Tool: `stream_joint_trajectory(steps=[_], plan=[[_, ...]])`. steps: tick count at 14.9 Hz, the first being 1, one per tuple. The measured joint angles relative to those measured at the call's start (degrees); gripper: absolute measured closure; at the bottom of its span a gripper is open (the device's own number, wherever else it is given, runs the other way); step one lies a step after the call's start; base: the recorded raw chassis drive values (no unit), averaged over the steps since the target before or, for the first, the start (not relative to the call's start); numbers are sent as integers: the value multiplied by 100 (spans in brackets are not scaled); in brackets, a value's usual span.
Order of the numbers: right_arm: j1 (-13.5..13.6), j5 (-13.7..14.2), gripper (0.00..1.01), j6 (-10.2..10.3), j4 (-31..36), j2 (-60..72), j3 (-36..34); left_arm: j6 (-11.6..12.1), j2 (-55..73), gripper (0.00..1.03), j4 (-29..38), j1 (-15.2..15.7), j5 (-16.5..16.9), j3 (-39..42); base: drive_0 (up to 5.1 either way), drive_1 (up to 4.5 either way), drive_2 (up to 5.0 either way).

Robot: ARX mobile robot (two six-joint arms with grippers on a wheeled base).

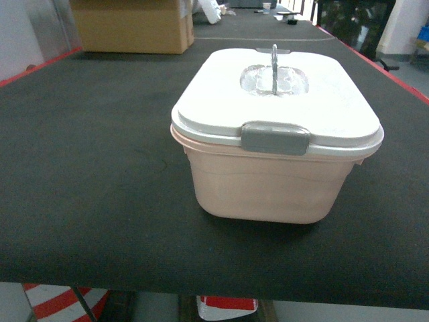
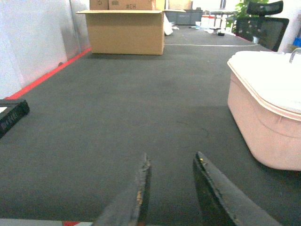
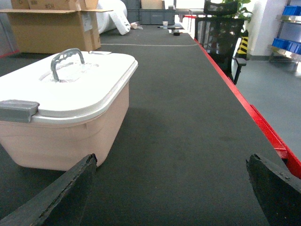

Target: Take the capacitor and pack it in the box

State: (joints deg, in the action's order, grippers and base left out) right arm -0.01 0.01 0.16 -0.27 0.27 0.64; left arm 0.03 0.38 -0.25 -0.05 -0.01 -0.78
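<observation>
Warehouse-like workshop: long matted bench (image 1: 100, 168), cardboard carton (image 2: 126, 32), blue bins (image 3: 288, 44).

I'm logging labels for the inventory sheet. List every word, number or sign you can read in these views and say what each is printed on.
"#CH": dark print on a stacked cardboard carton at the far end of the table, left wrist view.
Dark object at the left table edge: faint marks on its side, too blurred to read.
Open cardboard carton: a pale label on its side, too small to read.
Box and its lid: no text visible.
</observation>
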Motion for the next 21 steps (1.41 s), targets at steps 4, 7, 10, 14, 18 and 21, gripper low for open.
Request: stream_joint_trajectory(steps=[4, 7, 10, 14, 18, 21], plan=[[0, 0, 3, 0, 0, 0, 0, 0, 0, 35, 0, 0, 0, 0, 0, 0, 0], [0, 0, 3, 0, 0, 0, 0, 4, 0, 3, 0, 0, 0, 0, 0, 0, 0], [0, 0, 3, 0, 0, 0, 0, 0, 0, 5, -2, 0, 0, 0, 0, 0, 0], [0, 0, 3, 0, 0, 0, 0, 0, 0, 5, 0, 0, 0, 0, 0, 0, 0], [0, 0, 3, 0, 0, 0, 0, 0, 0, 5, 0, 0, 0, 0, 0, 0, 0], [0, 0, 3, 0, 0, 0, 0, 0, 0, 5, 0, 0, 0, 0, 0, 0, 0]])
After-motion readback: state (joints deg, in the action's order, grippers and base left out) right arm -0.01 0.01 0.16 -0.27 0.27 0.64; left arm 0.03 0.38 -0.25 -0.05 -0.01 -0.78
